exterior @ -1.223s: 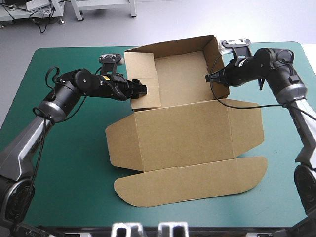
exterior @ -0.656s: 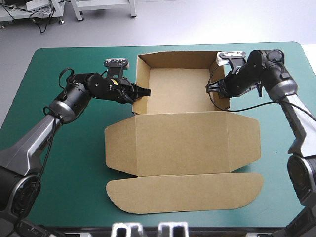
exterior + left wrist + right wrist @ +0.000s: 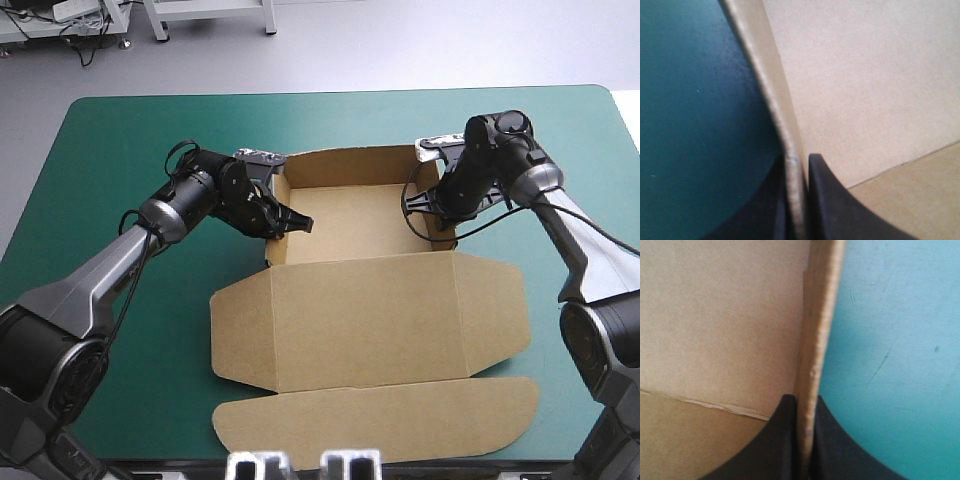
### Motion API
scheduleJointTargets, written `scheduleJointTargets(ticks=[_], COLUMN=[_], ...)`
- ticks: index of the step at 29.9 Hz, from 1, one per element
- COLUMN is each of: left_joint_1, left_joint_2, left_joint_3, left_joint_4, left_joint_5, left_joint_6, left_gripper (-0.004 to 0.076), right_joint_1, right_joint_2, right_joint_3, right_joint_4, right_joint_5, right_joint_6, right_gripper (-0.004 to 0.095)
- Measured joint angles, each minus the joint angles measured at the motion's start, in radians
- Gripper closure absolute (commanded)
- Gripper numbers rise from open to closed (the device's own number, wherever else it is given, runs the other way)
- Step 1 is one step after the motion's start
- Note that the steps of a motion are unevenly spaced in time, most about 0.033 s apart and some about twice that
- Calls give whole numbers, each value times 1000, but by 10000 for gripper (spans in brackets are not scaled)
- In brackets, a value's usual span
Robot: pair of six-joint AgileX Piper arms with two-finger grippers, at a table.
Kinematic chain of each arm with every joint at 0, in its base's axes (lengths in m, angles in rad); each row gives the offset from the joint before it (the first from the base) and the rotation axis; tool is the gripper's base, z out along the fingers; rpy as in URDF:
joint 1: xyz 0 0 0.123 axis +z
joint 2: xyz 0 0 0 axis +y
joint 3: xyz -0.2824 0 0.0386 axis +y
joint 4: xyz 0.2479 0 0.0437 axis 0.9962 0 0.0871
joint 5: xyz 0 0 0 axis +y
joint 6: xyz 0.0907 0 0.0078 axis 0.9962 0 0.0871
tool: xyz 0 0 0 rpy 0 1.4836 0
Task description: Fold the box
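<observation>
High camera looks forward and down over the whole surface [image 3: 120, 130]. Left wrist camera, tight along the left hand [image 3: 798, 161], sees the nine o'clock wall of the box [image 3: 370, 300]; right wrist camera, along the right hand [image 3: 802, 401], the three o'clock wall. The high view shares both.

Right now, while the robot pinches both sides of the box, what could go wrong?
The left gripper and right gripper each pinch just a thin side wall of the box. A wall could slip out and flop down. The left wall looks curved, so pulling harder might crease it.
</observation>
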Motion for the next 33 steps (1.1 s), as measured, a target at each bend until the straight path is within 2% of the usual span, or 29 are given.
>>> scheduleJointTargets(ticks=[8,18,21,24,27,30,31,33], left_joint_1=[-11,-30,-33,-33,-35,-35,-35,-36], left_joint_2=[39,89,102,106,106,106,106,106], left_joint_3=[-107,-114,-118,-119,-120,-120,-120,-120], left_joint_4=[63,88,106,110,125,133,135,143], left_joint_5=[117,107,120,127,144,150,150,150], left_joint_6=[-4,-11,-13,-3,11,35,39,43], left_gripper=[734,733,690,591,465,342,312,289], right_joint_1=[6,6,6,6,6,6,6,6], right_joint_2=[23,44,55,60,61,63,63,65], right_joint_3=[0,0,0,0,0,0,0,0], right_joint_4=[17,-24,-11,-7,-7,-10,-10,-18], right_joint_5=[-5,-1,-3,-6,-14,-21,-23,-23], right_joint_6=[35,41,42,42,21,-27,-36,-49], right_gripper=[923,923,922,894,766,546,433,277])
